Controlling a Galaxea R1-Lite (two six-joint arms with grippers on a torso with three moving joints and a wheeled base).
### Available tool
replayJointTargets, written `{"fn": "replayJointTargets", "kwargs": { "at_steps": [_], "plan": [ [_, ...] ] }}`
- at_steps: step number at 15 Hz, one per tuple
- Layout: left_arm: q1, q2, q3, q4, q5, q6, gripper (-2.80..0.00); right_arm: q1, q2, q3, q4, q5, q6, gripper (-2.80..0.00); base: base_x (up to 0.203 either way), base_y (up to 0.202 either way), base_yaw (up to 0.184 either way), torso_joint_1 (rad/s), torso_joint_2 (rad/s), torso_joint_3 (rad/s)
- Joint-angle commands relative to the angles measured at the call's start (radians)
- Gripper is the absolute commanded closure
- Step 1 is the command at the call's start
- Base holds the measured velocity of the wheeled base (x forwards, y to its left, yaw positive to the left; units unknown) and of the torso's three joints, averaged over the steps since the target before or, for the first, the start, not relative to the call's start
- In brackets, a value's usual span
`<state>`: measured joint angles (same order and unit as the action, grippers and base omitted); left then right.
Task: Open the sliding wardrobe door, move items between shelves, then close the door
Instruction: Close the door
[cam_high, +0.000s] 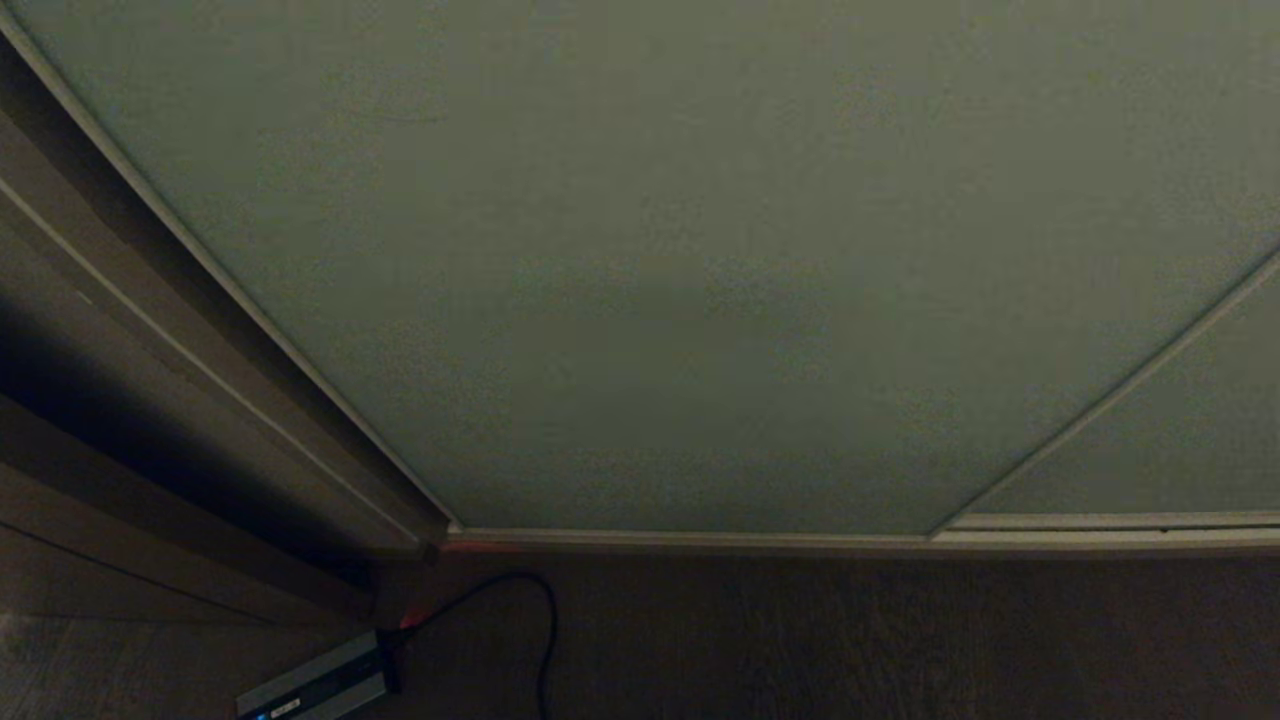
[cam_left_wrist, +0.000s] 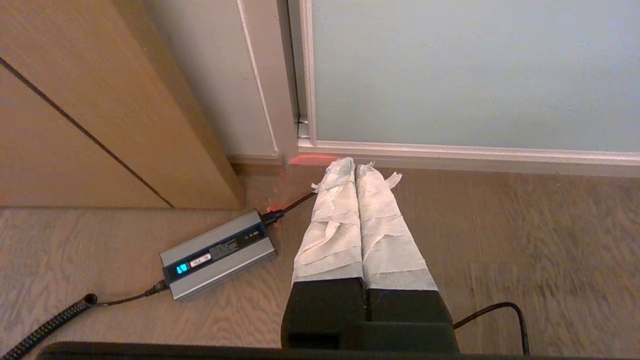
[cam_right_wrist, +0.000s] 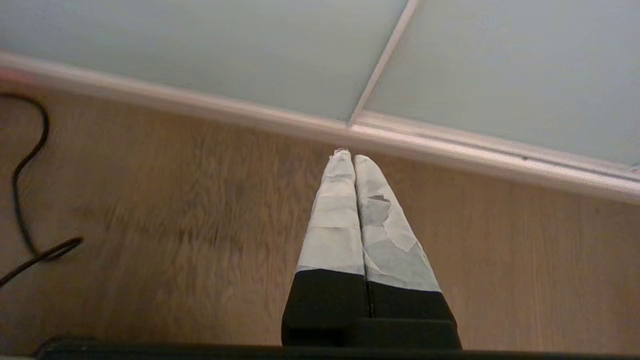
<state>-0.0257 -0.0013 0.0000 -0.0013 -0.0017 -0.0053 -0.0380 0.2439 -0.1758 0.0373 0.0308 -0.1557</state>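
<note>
A wood-grain floor (cam_left_wrist: 500, 240) runs up to the wardrobe, with brown side boards (cam_left_wrist: 100, 100) at the far left. The sliding wardrobe door (cam_high: 640, 250) fills the head view, fully shut, meeting its twin panel (cam_high: 1180, 430) at a thin metal seam on the right; the toys and shelves are hidden behind it. Near left on the floor lies a grey box (cam_left_wrist: 217, 254) with a black cable (cam_right_wrist: 27, 200) trailing right. Neither arm shows in the head view. The left gripper (cam_left_wrist: 355, 167) hangs low over the floor near the door's left bottom corner, fingers pressed together and empty. The right gripper (cam_right_wrist: 348, 156) hangs likewise near the seam, also pressed together and empty. Likely risks: tips skidding off the smooth panel with no handle visible, or the base or an arm snagging the cable.
</note>
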Motion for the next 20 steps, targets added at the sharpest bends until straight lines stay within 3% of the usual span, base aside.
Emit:
{"fn": "replayJointTargets", "kwargs": {
  "at_steps": [1,3,7,20],
  "plan": [
    [0.001,-0.002,0.0,0.0,0.0,-0.001,0.0,0.017,-0.208,0.089,0.012,-0.007,0.005,0.0,0.0,0.0,0.0,0.0,0.0,0.0],
    [0.0,-0.002,0.0,0.0,0.0,-0.001,0.0,0.026,-0.244,0.179,-0.021,-0.014,0.08,0.0,0.0,0.0,0.0,0.0,0.0,0.0],
    [0.0,0.0,0.0,0.0,0.0,-0.001,0.0,0.027,-0.242,0.18,-0.025,-0.018,0.115,0.0,0.0,0.0,0.0,0.0,0.0,0.0],
    [0.0,0.0,0.0,0.0,0.0,-0.001,0.0,0.027,-0.242,0.179,-0.025,-0.019,0.122,0.0,0.0,0.0,0.0,0.0,0.0,0.0]
  ]
}}
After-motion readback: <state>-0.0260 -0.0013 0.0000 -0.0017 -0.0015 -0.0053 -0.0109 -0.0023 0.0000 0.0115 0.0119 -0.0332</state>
